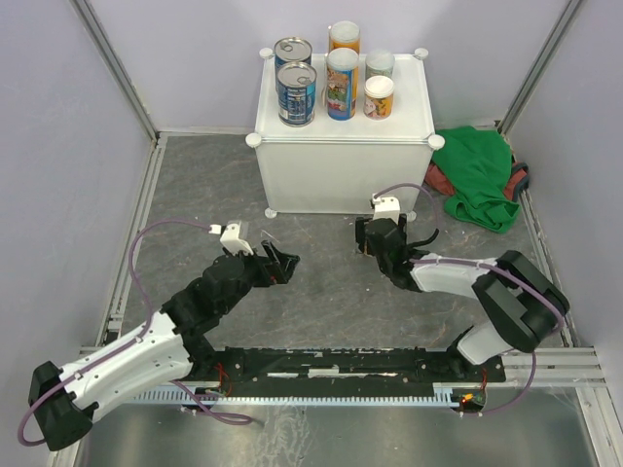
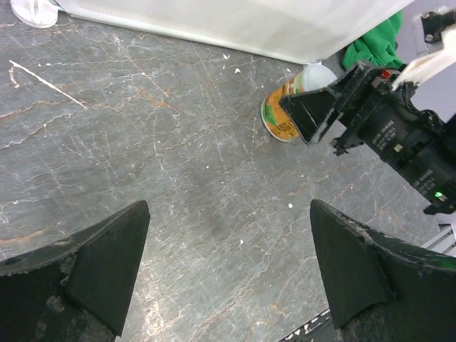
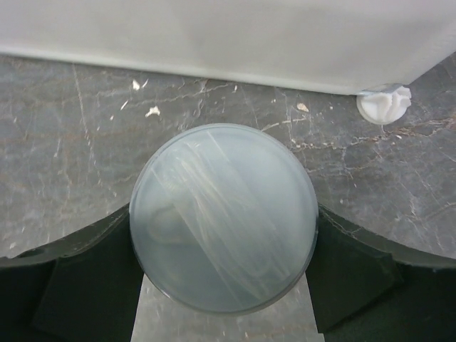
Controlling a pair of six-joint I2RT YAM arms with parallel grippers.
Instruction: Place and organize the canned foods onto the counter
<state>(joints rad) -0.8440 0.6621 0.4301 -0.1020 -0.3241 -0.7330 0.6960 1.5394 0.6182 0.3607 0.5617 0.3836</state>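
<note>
The counter (image 1: 343,165) stands at the back of the grey marbled floor (image 1: 321,292), and six cans (image 1: 342,83) are upright on its top: two dark blue ones with silver pull-tab tops along its left side, two tall ones with colourful labels in the middle, and two short ones with pale lids toward its right side. A lone can (image 3: 223,217) with a yellow and orange label and a pale, translucent lid stands upright on the floor just in front of the counter's front wall, near the counter's front right foot (image 3: 383,104). The right gripper (image 1: 378,238) is over this can, a dark finger on each side of it, and its jaws pinch the can at the sides just below the lid. The left gripper (image 1: 282,265) hangs above bare floor in front of the counter's left half, well apart from the lone can, with its jaws spread wide and nothing between them. A crumpled green cloth (image 1: 479,175) lies on the floor just beside the counter's right wall.
</note>
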